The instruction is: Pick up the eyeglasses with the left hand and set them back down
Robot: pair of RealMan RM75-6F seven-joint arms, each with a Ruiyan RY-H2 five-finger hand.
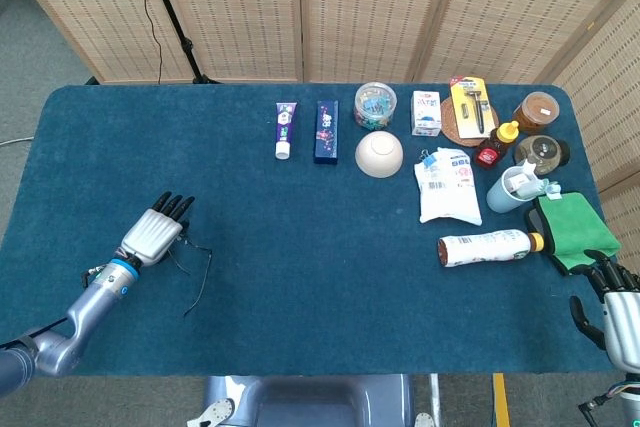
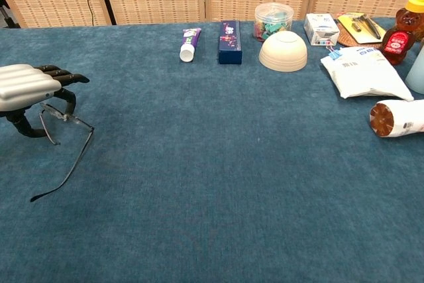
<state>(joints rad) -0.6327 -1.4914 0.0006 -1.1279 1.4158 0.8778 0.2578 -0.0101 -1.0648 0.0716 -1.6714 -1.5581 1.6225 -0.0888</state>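
The thin wire-framed eyeglasses point(image 1: 192, 263) point(image 2: 50, 125) lie askew at the table's left side. One temple arm trails across the blue cloth point(image 1: 320, 277). My left hand point(image 1: 152, 235) point(image 2: 26, 87) is over their left end, palm down, and pinches the frame between a curled finger and the thumb. The other fingers point straight ahead. Only the head view shows my right hand point(image 1: 612, 309), low at the table's near right corner, with its fingers apart and nothing in them.
Along the back stand a toothpaste tube point(image 1: 284, 129), a dark blue box point(image 1: 326, 131), a white bowl point(image 1: 379, 154) and a jar of clips point(image 1: 375, 104). At the right are a white bag point(image 1: 448, 185), a lying bottle point(image 1: 490, 246), a honey bottle point(image 1: 497, 144) and a green cloth point(image 1: 572, 232).
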